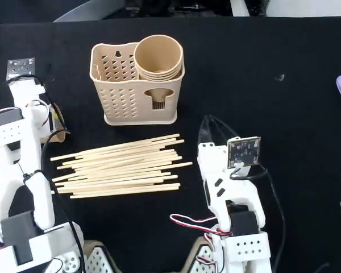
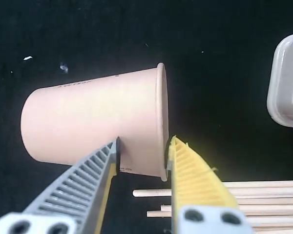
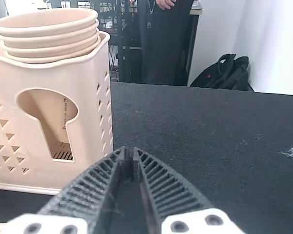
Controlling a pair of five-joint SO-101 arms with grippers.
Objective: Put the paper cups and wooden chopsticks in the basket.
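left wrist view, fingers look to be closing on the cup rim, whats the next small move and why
Probably finish closing the left gripper on the cup rim. Its fingers are still closing on either side of the rim of the paper cup, which lies on its side on the table beside the chopsticks. Raising it then should clear them before carrying it to the basket, where other cups already stand stacked.

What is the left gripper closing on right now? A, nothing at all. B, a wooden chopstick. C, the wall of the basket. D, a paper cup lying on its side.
D: in the left wrist view the left gripper is closing on the rim end of a paper cup that lies on its side, while the chopsticks lie loose beside it.
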